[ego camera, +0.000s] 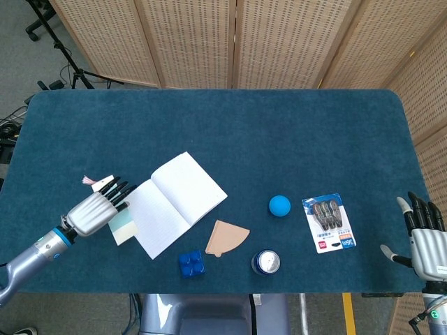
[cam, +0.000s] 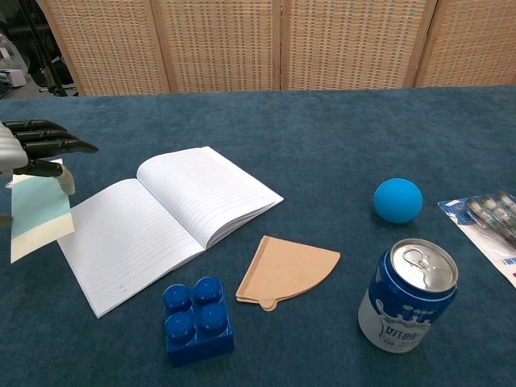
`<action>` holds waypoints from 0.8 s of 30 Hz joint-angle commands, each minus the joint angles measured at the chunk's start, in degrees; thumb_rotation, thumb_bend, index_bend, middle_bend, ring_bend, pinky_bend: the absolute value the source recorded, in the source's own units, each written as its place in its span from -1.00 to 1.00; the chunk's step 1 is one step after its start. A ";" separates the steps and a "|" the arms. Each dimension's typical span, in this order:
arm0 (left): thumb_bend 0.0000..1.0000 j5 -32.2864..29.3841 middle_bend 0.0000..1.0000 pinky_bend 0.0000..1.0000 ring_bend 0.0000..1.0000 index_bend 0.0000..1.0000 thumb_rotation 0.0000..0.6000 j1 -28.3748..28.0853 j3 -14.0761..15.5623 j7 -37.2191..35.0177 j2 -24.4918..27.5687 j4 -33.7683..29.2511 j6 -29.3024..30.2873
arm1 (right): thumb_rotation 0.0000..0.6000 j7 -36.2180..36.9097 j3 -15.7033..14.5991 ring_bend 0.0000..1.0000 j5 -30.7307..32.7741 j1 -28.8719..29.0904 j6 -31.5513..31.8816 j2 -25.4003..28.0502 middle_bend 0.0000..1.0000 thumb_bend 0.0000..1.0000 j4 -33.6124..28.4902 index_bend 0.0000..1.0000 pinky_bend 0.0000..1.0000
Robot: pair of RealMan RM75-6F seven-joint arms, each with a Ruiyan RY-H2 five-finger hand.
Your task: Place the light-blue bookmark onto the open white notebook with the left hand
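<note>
The open white notebook [ego camera: 171, 203] [cam: 161, 219] lies left of the table's middle. My left hand [ego camera: 96, 209] [cam: 32, 145] holds the light-blue bookmark [ego camera: 123, 227] [cam: 37, 212] above the table, right at the notebook's left edge. The bookmark hangs below the fingers, and its pink tassel [ego camera: 89, 180] sticks out behind the hand. My right hand [ego camera: 423, 230] rests open at the table's right front edge, holding nothing.
A blue toy brick [ego camera: 190, 263] [cam: 196, 318], a tan fan-shaped card [ego camera: 226, 237] [cam: 287, 270], a can [ego camera: 266, 262] [cam: 408, 295], a blue ball [ego camera: 279, 205] [cam: 397, 200] and a packet of pens [ego camera: 329, 222] lie right of the notebook.
</note>
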 commanded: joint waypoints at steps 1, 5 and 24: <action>-0.51 -0.95 -1.00 -1.00 -1.00 -0.21 1.00 -1.12 -0.95 1.45 -0.62 -1.61 -1.68 | 1.00 0.43 -0.01 -1.00 0.01 0.03 -0.17 0.12 -1.00 -0.69 0.07 -1.00 -1.00; -0.50 -2.14 -1.00 -1.00 -1.00 -0.22 1.00 -2.35 -1.79 3.54 -1.38 -3.93 -4.23 | 1.00 1.10 -0.01 -1.00 0.02 0.04 -0.28 0.30 -1.00 -0.69 0.18 -1.00 -1.00; -0.51 -12.61 -1.00 -1.00 -1.00 -0.21 1.00 -6.99 -6.12 16.34 -5.22 -11.38 -15.74 | 1.00 4.85 -0.06 -1.00 -0.15 0.09 -0.84 1.22 -1.00 -0.69 0.73 -1.00 -1.00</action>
